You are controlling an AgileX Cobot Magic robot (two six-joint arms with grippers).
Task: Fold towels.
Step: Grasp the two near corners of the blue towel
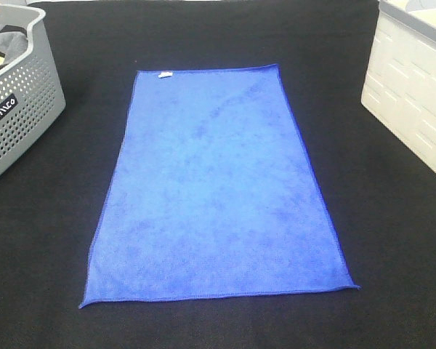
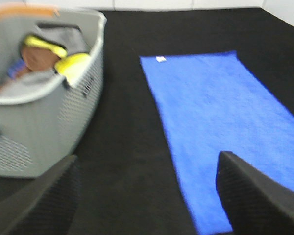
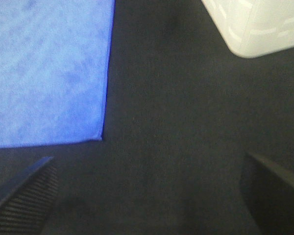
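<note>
A royal-blue towel [image 1: 214, 189] lies flat and unfolded on the black table, with a small white tag [image 1: 164, 73] at its far edge. Neither gripper shows in the exterior high view. In the left wrist view the left gripper [image 2: 147, 196] is open above the table, over the towel's [image 2: 225, 122] left edge near the front; its right finger [image 2: 250, 196] overlaps the towel. In the right wrist view the right gripper [image 3: 147, 196] is open over bare table, just right of the towel's [image 3: 44, 73] front right corner. Both grippers are empty.
A grey perforated basket [image 1: 22, 94] with cloths inside stands at the back left; it also shows in the left wrist view [image 2: 44, 112]. A white crate [image 1: 414, 87] stands at the back right and shows in the right wrist view [image 3: 259, 24]. The table [image 1: 392, 240] is black.
</note>
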